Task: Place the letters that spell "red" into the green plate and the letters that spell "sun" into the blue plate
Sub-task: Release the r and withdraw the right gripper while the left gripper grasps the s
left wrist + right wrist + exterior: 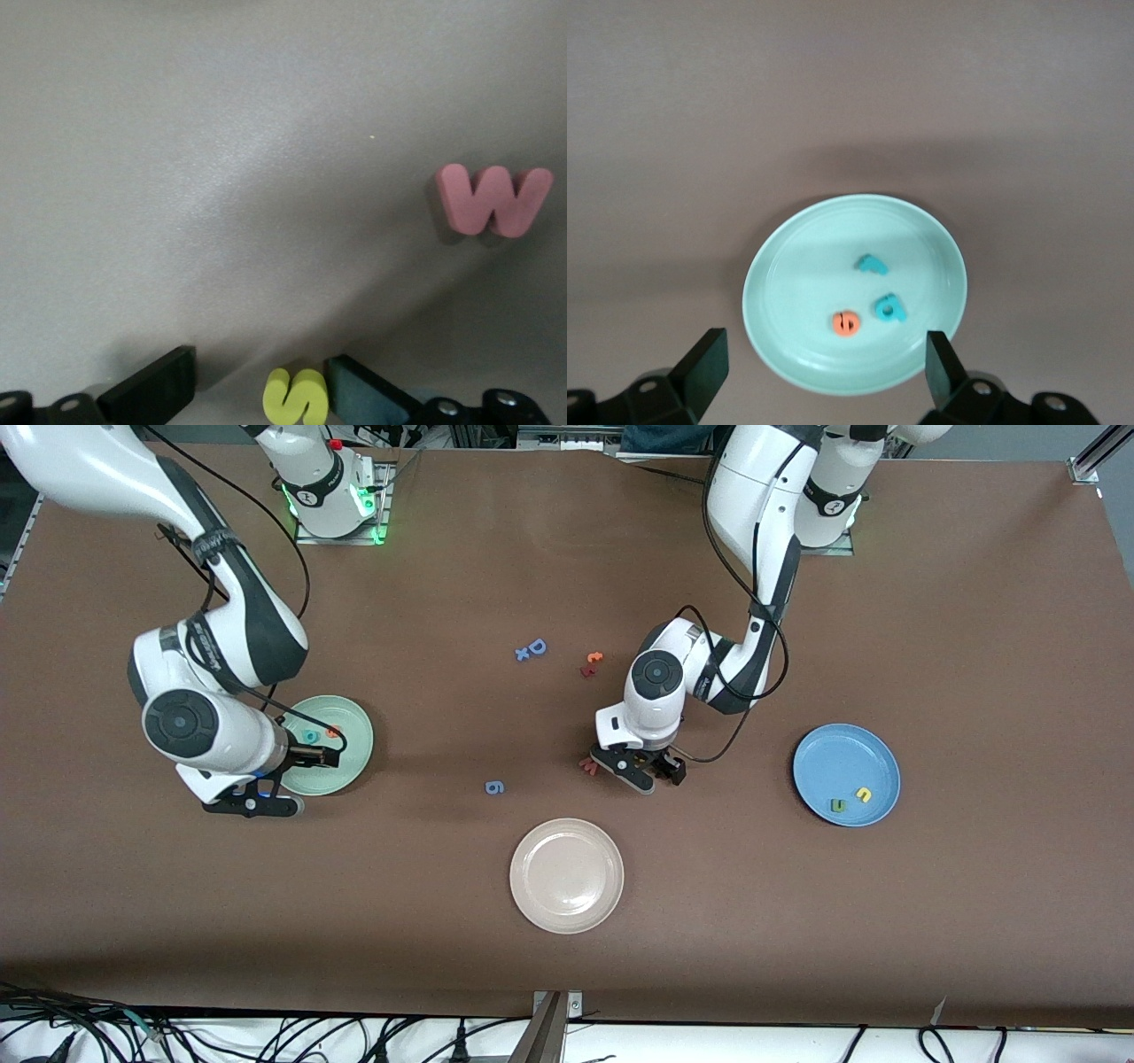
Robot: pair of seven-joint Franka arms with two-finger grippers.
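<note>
1. Currently the left tool (640,771) is low over the counter (886,957) at mid-frame in the front view. Its fingers (146,385) are released, one on each side of the yellow "s" (297,397).
2. That "s" lies flat on the counter at the bottom edge of the left wrist view. It is close against one finger, with a gap to the other.
3. A pink "w" (492,199) lies near it, apart from the tool.
4. The blue plate (811,753), toward the left arm's end, holds the yellow arch (863,794) and the dark green arch (837,805).
5. The right tool (824,354) hangs spread wide, gripping nothing, over the edge of the green plate (780,266).
6. In that plate lie the teal "r" (871,263), teal "d" (890,307) and orange "e" (846,323), all apart from the tool.
7. A cream plate (523,868) sits at the lower centre of the front view.
</note>
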